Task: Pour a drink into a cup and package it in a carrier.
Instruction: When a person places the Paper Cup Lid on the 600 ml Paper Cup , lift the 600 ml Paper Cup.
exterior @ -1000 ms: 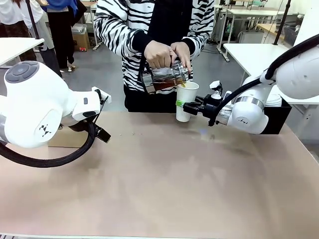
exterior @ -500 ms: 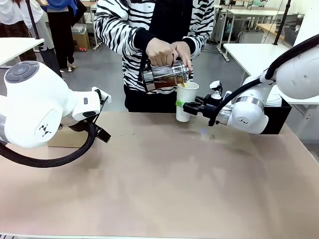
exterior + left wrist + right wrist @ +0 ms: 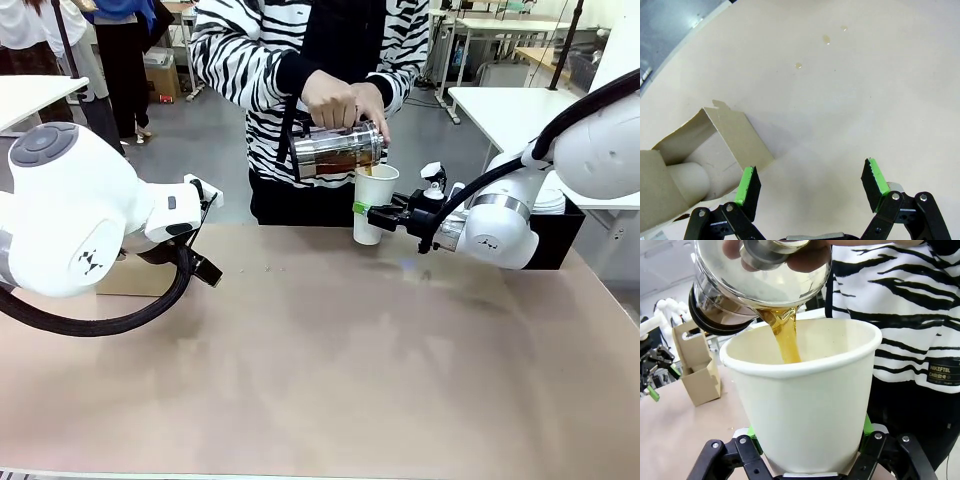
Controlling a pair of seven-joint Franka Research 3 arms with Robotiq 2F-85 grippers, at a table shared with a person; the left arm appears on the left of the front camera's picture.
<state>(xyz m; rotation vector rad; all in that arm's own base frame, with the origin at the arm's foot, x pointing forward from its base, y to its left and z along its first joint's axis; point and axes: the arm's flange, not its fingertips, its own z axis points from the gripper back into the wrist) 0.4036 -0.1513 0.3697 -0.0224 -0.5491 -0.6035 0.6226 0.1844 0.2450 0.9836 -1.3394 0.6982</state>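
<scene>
- Your right tool (image 3: 372, 215) is clamped on the white paper cup (image 3: 376, 198), one green pad on each side of its lower half. In the right wrist view the cup (image 3: 805, 405) sits squarely between the fingers of the tool (image 3: 807, 442).
- The cup is upright, has no lid, and is out at the far edge of the bench (image 3: 330, 380), right in front of the person.
- The person's hands (image 3: 340, 100) have a glass jug (image 3: 338, 152) tipped over the cup's rim. Up close, the jug (image 3: 740, 285) has its spout right above the opening.
- The drink (image 3: 786, 335) runs in an amber stream from the spout down into the cup, and there's more of it in the jug. I can't see how full the cup is.
- Your left tool (image 3: 810, 187) is wide open with nothing in it, hanging over bare bench.
- The brown cardboard carrier (image 3: 705, 145) is just beside that tool's left finger, with an open end facing the camera. From the front the carrier (image 3: 130, 277) is mostly hidden behind your left arm, well apart from the cup.
- There are a few small drops (image 3: 826, 39) on the bench past the left tool.
</scene>
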